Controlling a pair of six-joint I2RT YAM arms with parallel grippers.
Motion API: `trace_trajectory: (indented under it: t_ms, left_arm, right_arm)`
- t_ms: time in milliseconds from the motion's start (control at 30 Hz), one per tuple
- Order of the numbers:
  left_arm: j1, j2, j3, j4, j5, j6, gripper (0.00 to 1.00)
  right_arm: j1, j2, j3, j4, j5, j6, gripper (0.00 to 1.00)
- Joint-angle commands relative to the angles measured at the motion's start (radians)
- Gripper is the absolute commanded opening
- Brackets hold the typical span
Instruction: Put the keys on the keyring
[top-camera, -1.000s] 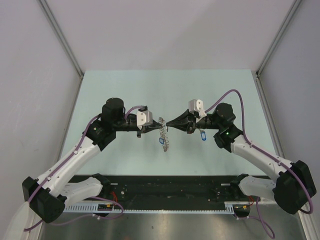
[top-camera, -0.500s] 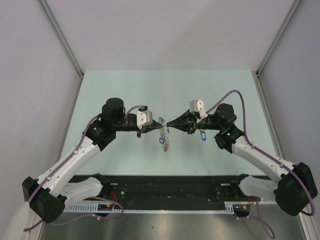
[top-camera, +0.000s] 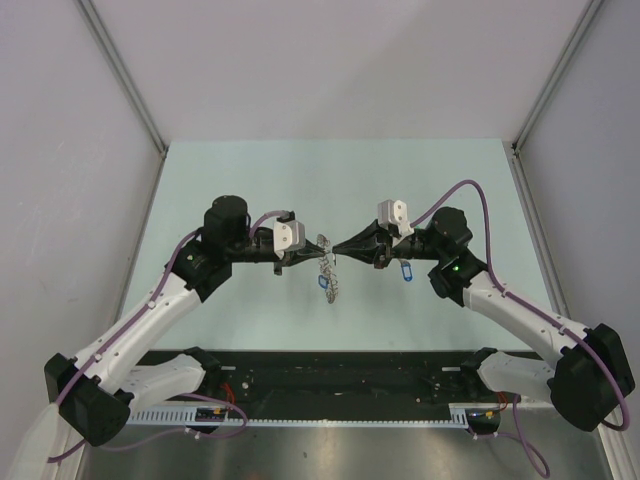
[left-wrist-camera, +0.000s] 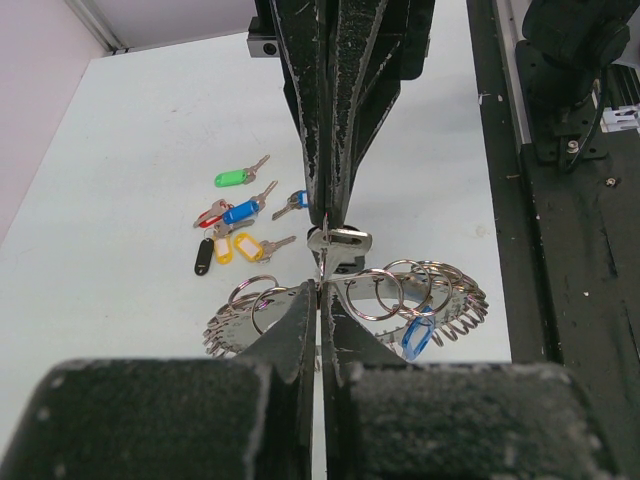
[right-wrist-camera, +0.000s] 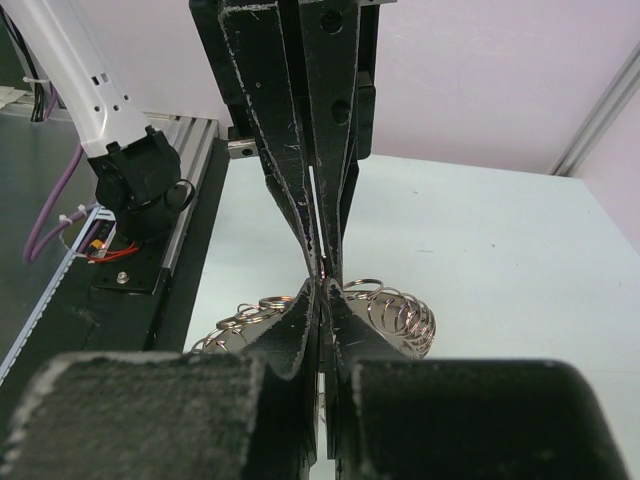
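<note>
The right gripper (left-wrist-camera: 326, 215) is squeezing shut on a silver key (left-wrist-camera: 340, 243). The left gripper (left-wrist-camera: 322, 292), tip to tip with it, is pinching what looks like a loop of the keyring (left-wrist-camera: 462, 305) just under them. One blue key (left-wrist-camera: 415, 337) is hanging on already. The loose keys (left-wrist-camera: 235, 215) are waiting off to the side.

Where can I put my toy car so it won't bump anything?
The wide bare strip of table along the far wall is free. So is the near strip between the keyring and the black rail. Crowded middle: left end effector meets right end effector by the keyring, loose keys nearby.
</note>
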Motion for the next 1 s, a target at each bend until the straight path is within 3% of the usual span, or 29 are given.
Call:
trace_trajectory:
  t_ms: [0,967]
  left_arm:
    - [-0.004,-0.021,0.001,0.059,0.007,-0.006,0.00]
    - [-0.006,-0.019,0.002,0.056,0.015,-0.005,0.00]
  right_arm:
    - [0.005,-0.002,0.039,0.032,0.010,-0.018,0.00]
    - [0.011,-0.014,0.039,0.003,0.031,-0.048,0.00]
